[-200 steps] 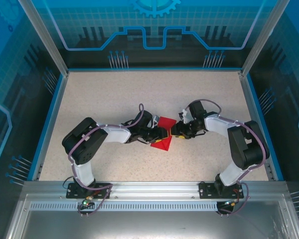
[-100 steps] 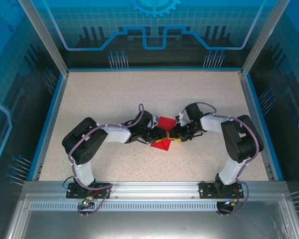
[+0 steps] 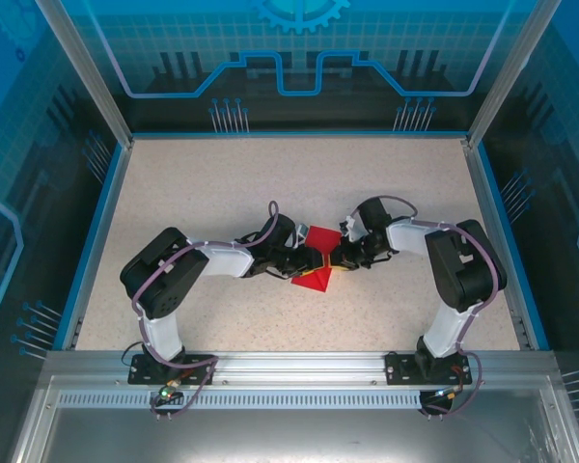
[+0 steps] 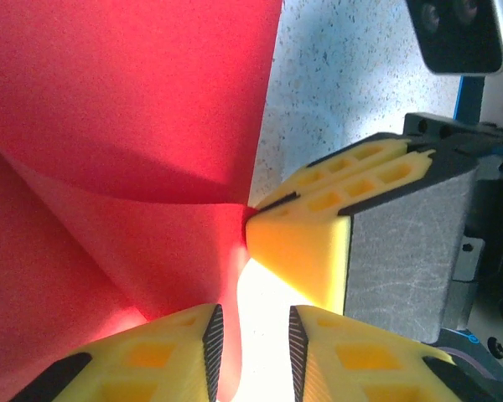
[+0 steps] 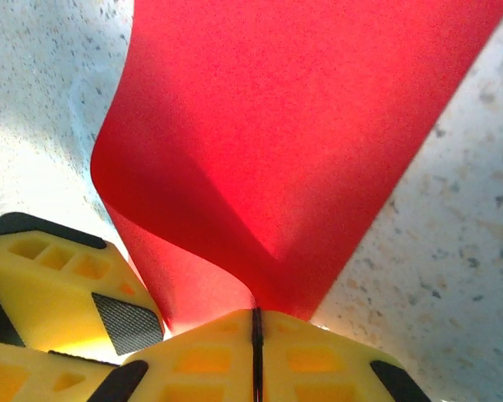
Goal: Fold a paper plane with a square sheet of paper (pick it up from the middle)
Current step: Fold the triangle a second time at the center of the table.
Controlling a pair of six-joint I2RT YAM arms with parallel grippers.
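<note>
The square sheet of paper (image 3: pixel 320 238) is bright red and buckled up off the table's middle between both arms. My right gripper (image 5: pixel 256 316) is shut on the near edge of the red sheet (image 5: pixel 293 126), which rises and curls away from it. My left gripper (image 4: pixel 251 322) stands open with a narrow gap, and a strip of the paper (image 4: pixel 126 109) lies against its left pad. The right gripper's yellow fingers (image 4: pixel 318 243) pinch the sheet just ahead of it. In the top view the left gripper (image 3: pixel 314 260) and the right gripper (image 3: pixel 334 258) almost meet. The paper plane is not folded yet.
The speckled tabletop (image 3: pixel 222 183) spreads around the arms, bounded by blue side walls (image 3: pixel 101 222) and a metal rail (image 3: pixel 289 365) at the near edge. The left gripper's fingers (image 5: pixel 59 285) sit close beside the right gripper's.
The right gripper moved down to the paper and shut on its edge. The left gripper stayed in place and its jaws narrowed a little.
</note>
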